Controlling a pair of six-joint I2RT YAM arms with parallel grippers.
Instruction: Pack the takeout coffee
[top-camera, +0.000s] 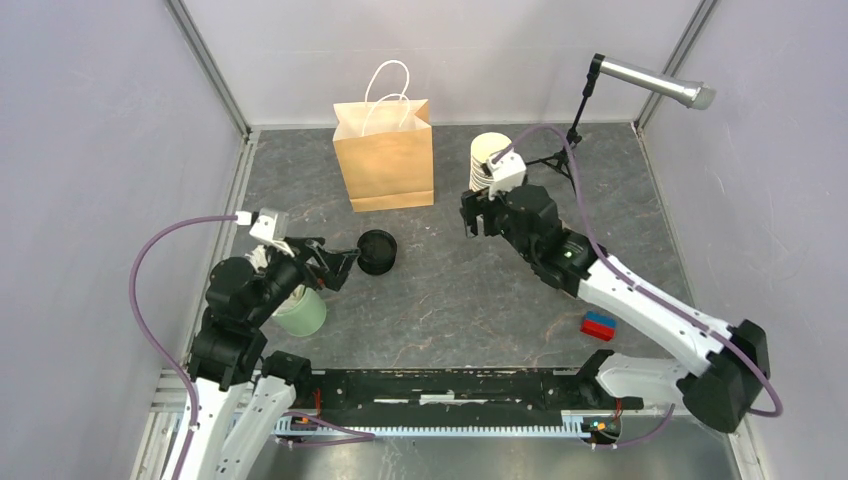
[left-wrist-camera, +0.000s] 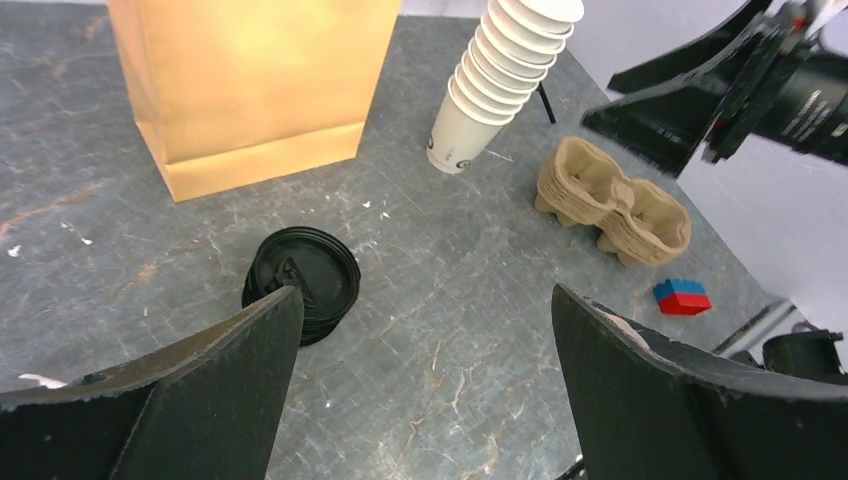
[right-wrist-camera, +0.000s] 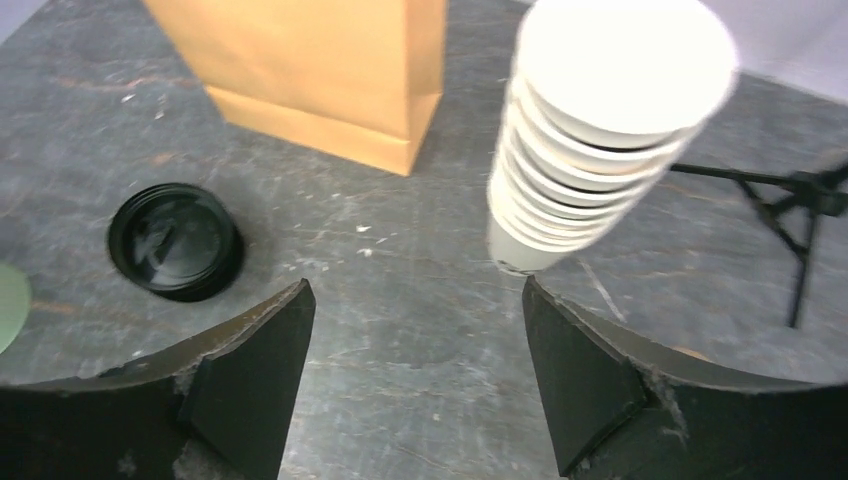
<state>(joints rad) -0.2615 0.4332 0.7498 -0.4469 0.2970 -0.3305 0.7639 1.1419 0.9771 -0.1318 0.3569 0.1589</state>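
No lidded cup of takeout coffee shows in any view. A tall stack of lidless cream cups (top-camera: 484, 152) stands at the back, also in the left wrist view (left-wrist-camera: 500, 75) and the right wrist view (right-wrist-camera: 600, 130). A low pile of black lids (top-camera: 377, 252) lies mid-table, seen too in both wrist views (left-wrist-camera: 305, 280) (right-wrist-camera: 176, 240). My left gripper (top-camera: 340, 265) (left-wrist-camera: 425, 290) is open and empty, just left of the lids. My right gripper (top-camera: 478, 218) (right-wrist-camera: 416, 282) is open and empty, above the table in front of the cup stack.
A brown paper bag (top-camera: 385, 160) with white handles stands upright at the back. A stack of cardboard cup carriers (left-wrist-camera: 612, 200) lies right of the cups. A pale green container (top-camera: 302, 312) sits under my left arm. A blue-red block (top-camera: 600, 325) and a microphone stand (top-camera: 570, 130) are at the right.
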